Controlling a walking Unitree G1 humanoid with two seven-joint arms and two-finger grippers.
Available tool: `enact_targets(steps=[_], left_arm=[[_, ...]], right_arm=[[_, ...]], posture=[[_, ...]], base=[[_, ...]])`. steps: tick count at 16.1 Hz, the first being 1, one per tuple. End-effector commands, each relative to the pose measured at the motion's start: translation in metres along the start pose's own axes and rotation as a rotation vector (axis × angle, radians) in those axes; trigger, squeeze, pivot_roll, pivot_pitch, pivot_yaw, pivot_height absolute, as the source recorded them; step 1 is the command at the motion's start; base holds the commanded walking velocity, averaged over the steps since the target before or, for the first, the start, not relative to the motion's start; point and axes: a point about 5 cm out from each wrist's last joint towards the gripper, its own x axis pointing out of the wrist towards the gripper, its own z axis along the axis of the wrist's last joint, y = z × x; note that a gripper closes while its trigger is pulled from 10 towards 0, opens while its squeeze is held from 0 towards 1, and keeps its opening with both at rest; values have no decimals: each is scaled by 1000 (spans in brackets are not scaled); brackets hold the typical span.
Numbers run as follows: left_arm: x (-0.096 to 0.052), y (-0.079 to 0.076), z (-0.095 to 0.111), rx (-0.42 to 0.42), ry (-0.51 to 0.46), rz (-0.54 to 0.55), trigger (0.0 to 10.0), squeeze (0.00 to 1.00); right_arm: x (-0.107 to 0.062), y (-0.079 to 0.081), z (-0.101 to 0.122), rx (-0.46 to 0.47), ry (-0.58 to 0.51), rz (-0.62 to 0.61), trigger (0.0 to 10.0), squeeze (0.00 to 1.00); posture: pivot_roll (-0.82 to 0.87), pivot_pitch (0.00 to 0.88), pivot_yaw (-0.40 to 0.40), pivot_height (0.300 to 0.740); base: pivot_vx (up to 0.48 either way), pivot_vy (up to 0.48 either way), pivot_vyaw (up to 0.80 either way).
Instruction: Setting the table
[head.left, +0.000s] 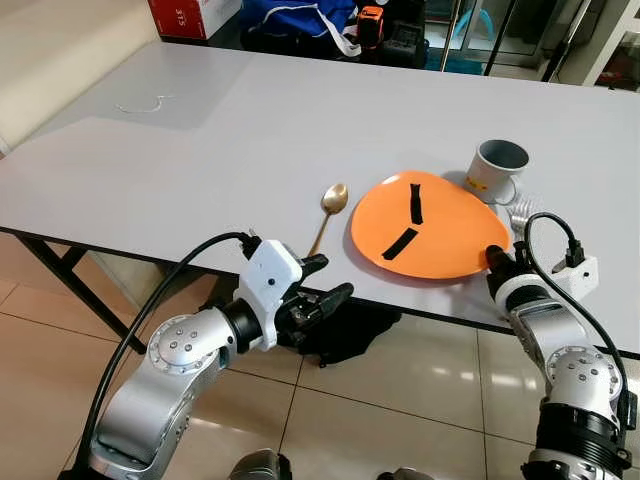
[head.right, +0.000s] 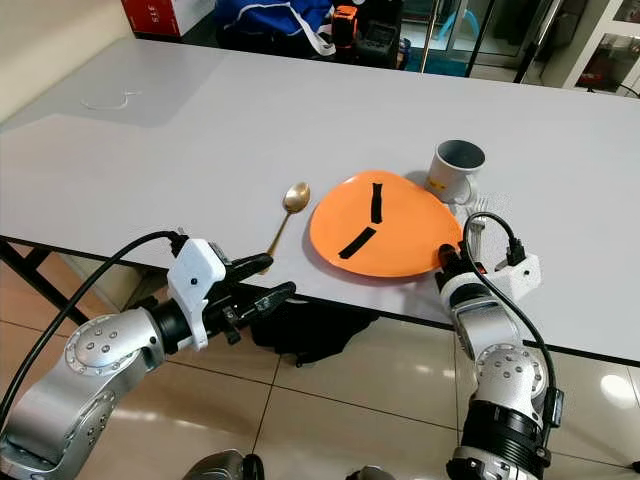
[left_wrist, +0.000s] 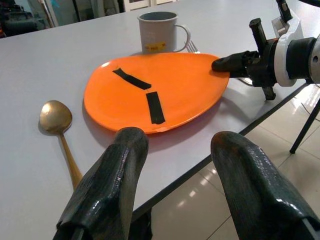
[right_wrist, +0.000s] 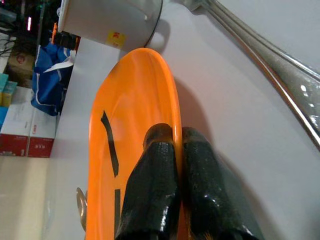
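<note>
An orange plate (head.left: 440, 215) with two black tape strips lies near the front edge of the grey table (head.left: 200, 130). My right gripper (head.left: 495, 258) is shut on the plate's near right rim (right_wrist: 172, 115), one finger above and one below. A gold spoon (head.left: 333, 200) lies just left of the plate, its handle toward the table edge. A grey mug (head.left: 497, 170) stands behind the plate's right side, with a silver fork (head.left: 525, 212) beside it. My left gripper (head.left: 333, 277) hangs open at the table's front edge, by the end of the spoon's handle.
A black cloth (head.left: 350, 330) lies on the tiled floor under the table's front edge. At the far end of the table stand a red box (head.left: 190, 15) and a blue bag (head.left: 300, 15). The table's left half is bare but for a thin white string.
</note>
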Motion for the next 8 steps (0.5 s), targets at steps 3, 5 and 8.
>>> enact_targets(steps=[3, 5, 8], left_arm=[[-1, -2, 5, 21, -7, -15, 10000, 0], [-2, -1, 5, 21, -5, -13, 10000, 0], [-2, -2, 5, 21, -5, -16, 10000, 0]], right_arm=[[-2, -7, -4, -4, 34, -33, 10000, 1000], [-3, -8, -5, -7, 44, -39, 10000, 1000], [-7, -10, -6, -2, 58, -40, 10000, 1000]], posture=[[69, 78, 20, 740], [70, 80, 19, 740], [65, 79, 22, 740]], base=[[0, 0, 0], [0, 0, 0], [0, 0, 0]])
